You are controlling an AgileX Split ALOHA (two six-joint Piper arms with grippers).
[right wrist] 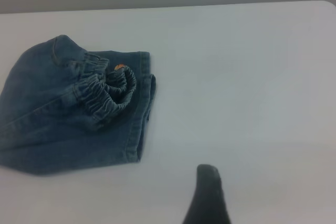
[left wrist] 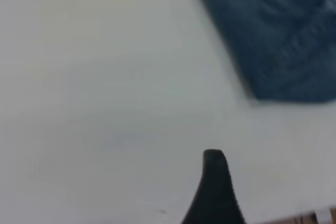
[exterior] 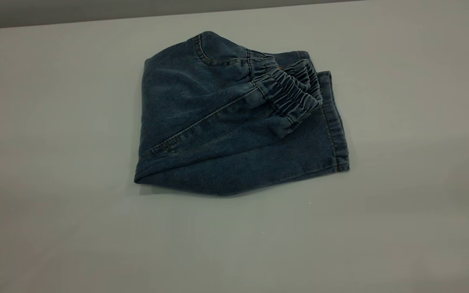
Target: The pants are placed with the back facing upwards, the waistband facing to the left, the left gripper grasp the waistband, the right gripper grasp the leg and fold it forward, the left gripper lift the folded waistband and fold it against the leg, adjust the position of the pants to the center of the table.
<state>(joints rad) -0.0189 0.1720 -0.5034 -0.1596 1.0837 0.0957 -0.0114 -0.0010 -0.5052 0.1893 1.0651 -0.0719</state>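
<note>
Jaws first: on both arms they are spread, though each wrist view shows only one black finger tip, and neither touches or holds anything.

Working down from the largest thing, the broad pale-grey matte counter (exterior: 55, 162) carries the short blue denim pants (exterior: 218, 134), which lie folded into a compact bundle at about the middle of the exterior view. The gathered elastic waistband (exterior: 287, 93) has been laid over onto the wide denim leg (exterior: 299, 158), whose stitched hem runs along the bundle's right edge. Both folds look done to me, so I judge the step in hand to be the last one, settling the pants at the centre of the counter.

The black plastic left gripper (left wrist: 214, 192) hangs over bare counter, apart from the denim's corner. The black right gripper (right wrist: 208, 195) likewise hangs over bare counter, near the hem side.

If any nudge is needed, I would push the bundle flat and gently, so the waistband does not flip open.
</note>
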